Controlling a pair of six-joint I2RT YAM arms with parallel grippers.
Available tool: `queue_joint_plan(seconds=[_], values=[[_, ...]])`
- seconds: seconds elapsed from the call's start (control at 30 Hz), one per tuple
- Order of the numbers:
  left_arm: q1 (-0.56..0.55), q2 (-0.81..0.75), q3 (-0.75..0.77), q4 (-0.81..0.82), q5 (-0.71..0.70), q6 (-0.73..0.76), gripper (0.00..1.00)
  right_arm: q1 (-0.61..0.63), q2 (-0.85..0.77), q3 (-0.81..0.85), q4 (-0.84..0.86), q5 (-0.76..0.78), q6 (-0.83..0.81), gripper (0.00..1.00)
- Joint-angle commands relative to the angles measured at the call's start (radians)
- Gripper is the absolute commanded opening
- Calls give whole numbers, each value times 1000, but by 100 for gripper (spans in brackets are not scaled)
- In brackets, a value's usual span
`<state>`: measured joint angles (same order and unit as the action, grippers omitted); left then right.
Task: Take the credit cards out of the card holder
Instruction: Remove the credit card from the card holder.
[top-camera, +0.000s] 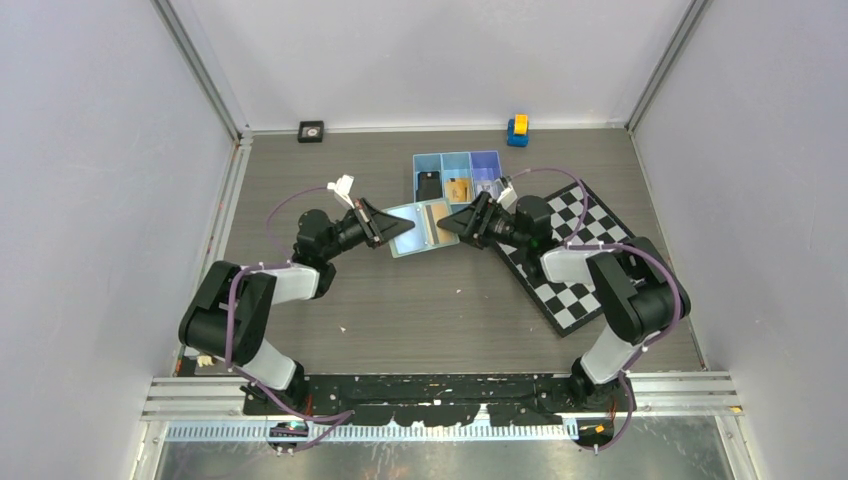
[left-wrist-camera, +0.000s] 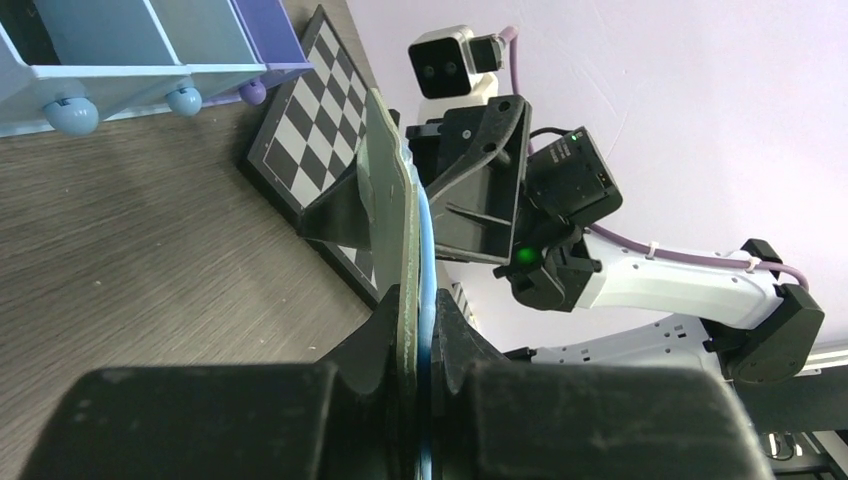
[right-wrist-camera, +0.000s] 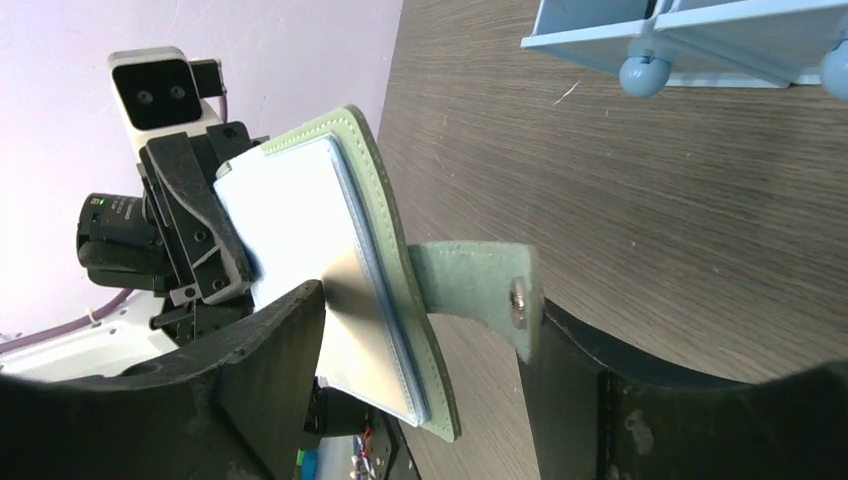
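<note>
The card holder (top-camera: 415, 230) is a sage-green wallet, held off the table between both arms. My left gripper (top-camera: 398, 228) is shut on its left edge; in the left wrist view the fingers (left-wrist-camera: 372, 335) pinch the green and blue layers (left-wrist-camera: 392, 200). My right gripper (top-camera: 452, 224) is open. In the right wrist view (right-wrist-camera: 420, 335) its jaws stand wide on either side of the holder's pale inner face (right-wrist-camera: 300, 230) and side tab (right-wrist-camera: 480, 285). A black credit card (top-camera: 429, 185) and a gold-orange one (top-camera: 459, 188) lie in the blue tray (top-camera: 457, 155).
A checkerboard (top-camera: 570, 255) lies under the right arm, right of the holder. The tray's right compartment (top-camera: 487, 183) holds a pale shape too small to tell. A yellow and blue toy (top-camera: 517, 129) and a small black square (top-camera: 311, 131) sit by the back wall.
</note>
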<state>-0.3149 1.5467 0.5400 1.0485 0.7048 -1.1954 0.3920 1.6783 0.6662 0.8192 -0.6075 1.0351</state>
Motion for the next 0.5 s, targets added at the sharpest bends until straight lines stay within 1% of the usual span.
queue_joint_plan(seconds=[0.0,0.1,0.2,0.27,0.33,0.47], values=[[-4,-28,13,79,17,15,0,33,-89,40,-64,8,-107,71],[-4,-30,12,71,14,22,0,56,-102,40,-50,2,-115,64],[-3,-40,27,-38,-5,54,0,57,-133,11,5,8,-107,59],[-1,-57,39,-144,-31,103,0,57,-165,2,-19,25,-127,56],[-1,-75,43,-210,-51,135,0,57,-199,-4,-63,52,-156,54],[-1,-109,42,-259,-73,168,0,57,-239,-4,-146,107,-205,53]])
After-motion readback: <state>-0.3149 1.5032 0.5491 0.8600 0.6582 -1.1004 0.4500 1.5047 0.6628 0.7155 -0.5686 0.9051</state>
